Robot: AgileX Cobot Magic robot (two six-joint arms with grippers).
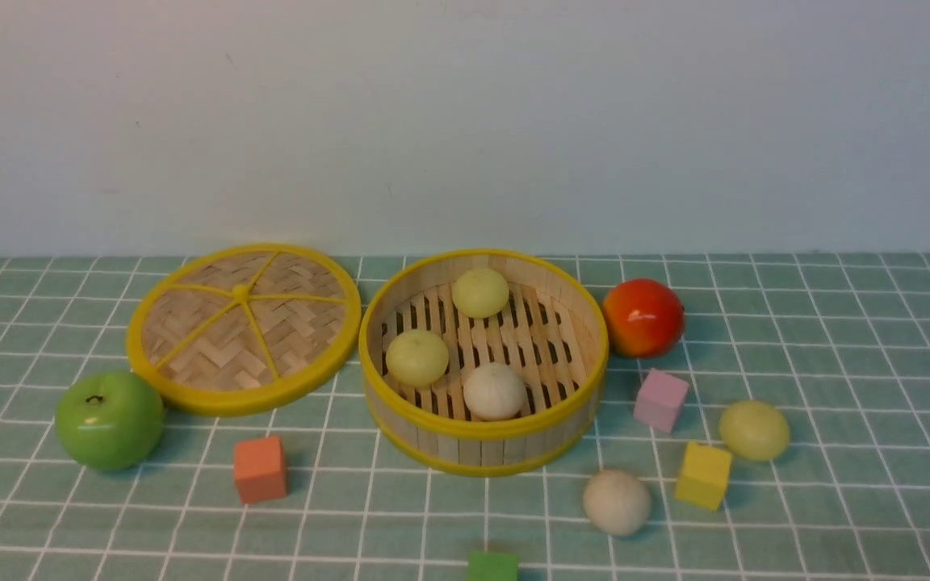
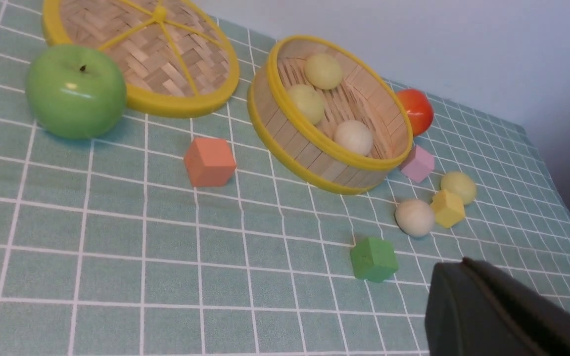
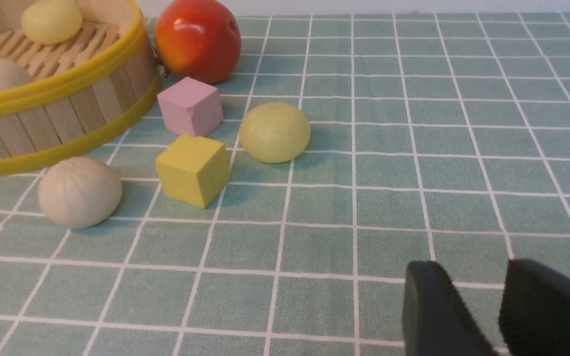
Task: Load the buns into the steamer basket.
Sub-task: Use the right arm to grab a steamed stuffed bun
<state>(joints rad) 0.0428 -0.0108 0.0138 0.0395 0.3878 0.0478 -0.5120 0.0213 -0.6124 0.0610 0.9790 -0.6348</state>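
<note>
Bamboo steamer basket [image 1: 484, 436] holds three buns [image 1: 495, 391], while an off-white bun [image 1: 616, 502] at its five o'clock and a yellow-green bun [image 1: 753, 430] near three o'clock lie outside, probably why the right gripper [image 3: 483, 269] hangs parted and empty and the left gripper [image 2: 463, 267] sits closed.

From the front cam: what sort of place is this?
Probably a staged lab tabletop, not a real kitchen: a green grid tablecloth against a plain wall, with a bamboo steamer basket, toy-looking buns and coloured cubes laid out as props.
</note>
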